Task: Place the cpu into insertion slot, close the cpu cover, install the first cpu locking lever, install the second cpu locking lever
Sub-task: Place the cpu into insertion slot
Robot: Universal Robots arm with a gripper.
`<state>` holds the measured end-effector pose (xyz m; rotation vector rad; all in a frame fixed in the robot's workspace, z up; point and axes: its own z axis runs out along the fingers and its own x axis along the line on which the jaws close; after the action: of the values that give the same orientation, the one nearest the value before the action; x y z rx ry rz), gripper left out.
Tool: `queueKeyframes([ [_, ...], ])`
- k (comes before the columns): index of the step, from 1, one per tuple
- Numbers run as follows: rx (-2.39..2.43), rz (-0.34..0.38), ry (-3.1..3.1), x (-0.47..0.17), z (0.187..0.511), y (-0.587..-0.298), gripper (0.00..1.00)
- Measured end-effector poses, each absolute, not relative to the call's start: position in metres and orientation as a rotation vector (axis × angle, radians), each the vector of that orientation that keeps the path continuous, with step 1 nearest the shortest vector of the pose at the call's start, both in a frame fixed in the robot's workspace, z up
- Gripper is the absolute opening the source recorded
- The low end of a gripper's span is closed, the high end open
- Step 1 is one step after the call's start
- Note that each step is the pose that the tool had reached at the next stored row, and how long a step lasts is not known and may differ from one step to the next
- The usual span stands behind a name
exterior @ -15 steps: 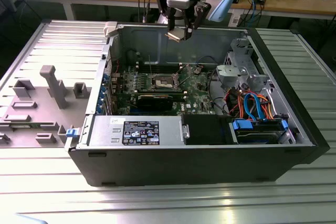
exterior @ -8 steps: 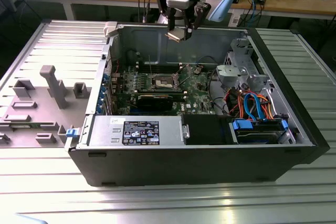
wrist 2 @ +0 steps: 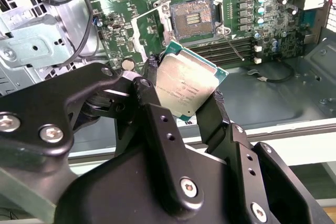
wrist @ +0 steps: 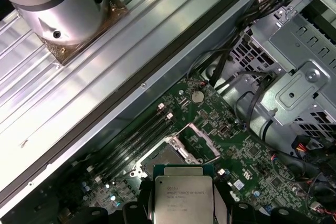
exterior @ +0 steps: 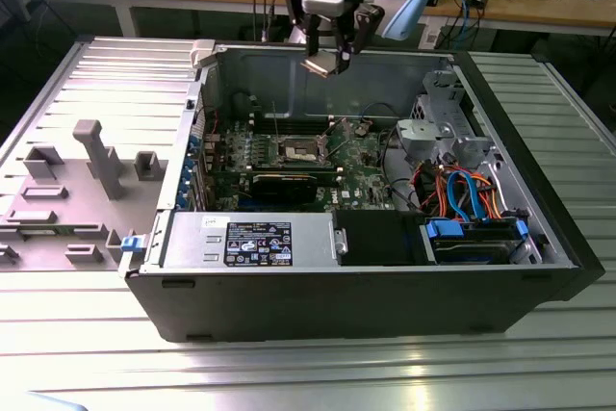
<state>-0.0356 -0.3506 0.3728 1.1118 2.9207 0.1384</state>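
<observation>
I am holding the cpu (wrist 2: 187, 84) by two opposite edges, its pale metal face turned up toward my wrist. It is hanging in the air and touching nothing but my fingers (wrist 2: 221, 109). My pincer (wrist 2: 184, 84) is closing narrowly on it, open only as far as the chip is wide.

The slot (wrist 2: 193, 18) is lying below and ahead of the pincer, well apart from the chip. Its dark centre is showing bare inside the silvery rim. In the first wrist view the cover (wrist: 198, 141) seems to be standing swung open just beside the slot, so the way in is looking free.

To do this step well, I am thinking of three things:
- The chip is sitting tilted in my grip, so I judge it needs levelling before it goes down.
- Its corners must be squaring up with the slot's rim, since a skewed seat could bend the contacts.
- It should be settling in flat, without any pressing from me.

In the exterior view my pincer (exterior: 325, 63) is hovering high over the case (exterior: 337, 295), above the green board (exterior: 356, 156).
</observation>
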Motion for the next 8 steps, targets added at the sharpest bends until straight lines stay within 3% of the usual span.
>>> queueKeyframes([
  [8, 1.216, 0.136, 2.875, -0.0359, 0.37, -0.3506, 0.54],
])
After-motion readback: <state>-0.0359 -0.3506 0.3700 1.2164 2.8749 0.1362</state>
